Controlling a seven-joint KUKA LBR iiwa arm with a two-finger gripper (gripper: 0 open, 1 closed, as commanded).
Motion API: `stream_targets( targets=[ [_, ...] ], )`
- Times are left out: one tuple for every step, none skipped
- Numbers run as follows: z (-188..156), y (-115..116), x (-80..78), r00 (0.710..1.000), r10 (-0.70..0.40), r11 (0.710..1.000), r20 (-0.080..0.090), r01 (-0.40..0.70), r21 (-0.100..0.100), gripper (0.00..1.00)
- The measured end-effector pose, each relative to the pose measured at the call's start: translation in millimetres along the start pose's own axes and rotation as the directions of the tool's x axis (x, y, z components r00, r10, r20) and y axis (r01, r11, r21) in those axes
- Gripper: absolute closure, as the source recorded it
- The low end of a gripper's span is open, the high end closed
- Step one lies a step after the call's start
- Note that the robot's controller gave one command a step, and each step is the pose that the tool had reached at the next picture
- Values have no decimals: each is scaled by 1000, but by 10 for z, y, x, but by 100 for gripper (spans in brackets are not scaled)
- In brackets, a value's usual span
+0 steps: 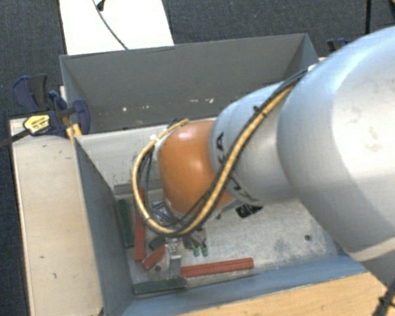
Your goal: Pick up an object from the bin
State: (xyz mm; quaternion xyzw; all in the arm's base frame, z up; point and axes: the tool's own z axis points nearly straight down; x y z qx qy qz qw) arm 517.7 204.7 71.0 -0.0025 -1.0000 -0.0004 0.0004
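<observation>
My gripper [174, 256] reaches down into the bin's front left corner, mostly covered by the arm. It hangs right beside a small red block [154, 259], which lies just to its left. A long red bar [217, 267] lies flat along the front wall, just right of and below the gripper. A dark green bar [160, 286] rests against the front wall under the gripper. A red stick [139, 239] leans along the left side, up and to the left of the gripper.
A dark green stick [125, 223] lies along the left wall. The arm with its orange cover and yellow cable hides the middle and right of the bin. Bare speckled floor shows right of the red bar.
</observation>
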Motion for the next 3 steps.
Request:
stream_targets(
  targets=[
    [3,1,9,1000,2,1000,-2,-2,0,100],
    [-1210,-45,-288,1000,25,1000,11,-25,-4,100],
    [-1831,-548,-402,985,-171,985,10,171,2,100]
  ],
)
